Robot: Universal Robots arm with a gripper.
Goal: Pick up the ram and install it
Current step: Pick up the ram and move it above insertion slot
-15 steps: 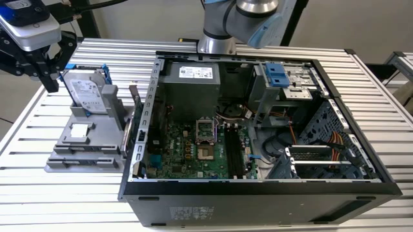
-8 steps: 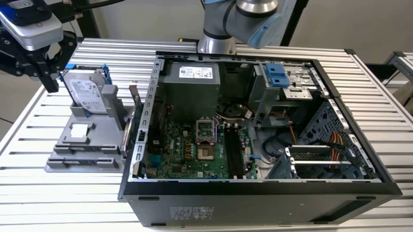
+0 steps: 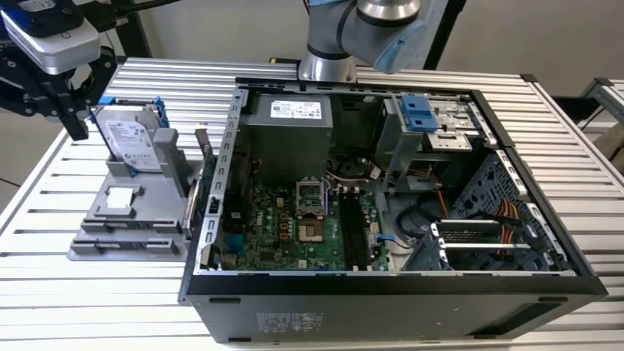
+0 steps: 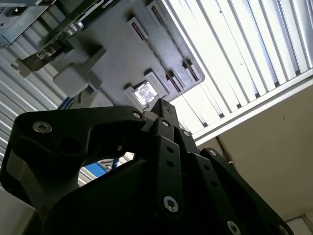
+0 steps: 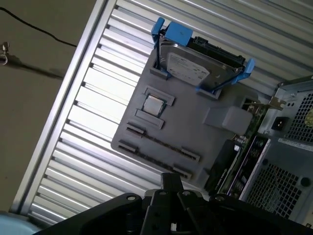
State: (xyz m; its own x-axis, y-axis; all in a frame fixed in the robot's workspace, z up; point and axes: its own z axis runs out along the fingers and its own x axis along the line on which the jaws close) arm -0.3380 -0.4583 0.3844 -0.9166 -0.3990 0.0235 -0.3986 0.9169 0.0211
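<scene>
Ram, the thin, narrow, dark blue-green circuit-board stick (image 5: 243,169), seems to stand on edge in the long narrow holders at the near end of the flat grey plastic holder tray (image 5: 186,137) beside the open black computer case (image 3: 390,296). In the first wrist view you see it only as a thin dark strip, so take that identification as likely, not certain. It is not in the case.

Your black tool (image 3: 74,121) hangs at the exterior view's far left, over the edge of the slatted aluminium surface (image 3: 58,292). It sits just beside the silver boxy hard drive with blue handles (image 3: 131,139) and touches neither the drive nor the ram. The drive does not lie between the tool and the ram. The tool is clenched, holding nothing.

The hard drive stands upright in the far end of the tray. A small pale square chip (image 5: 153,104) lies in a recess near the tray's middle. The case lies on its side with the big square green motherboard (image 3: 292,234) exposed. Long black slots (image 3: 353,234) run along the motherboard toward the exterior view's right. The silver base of the arm (image 3: 326,66) rises behind the case.
</scene>
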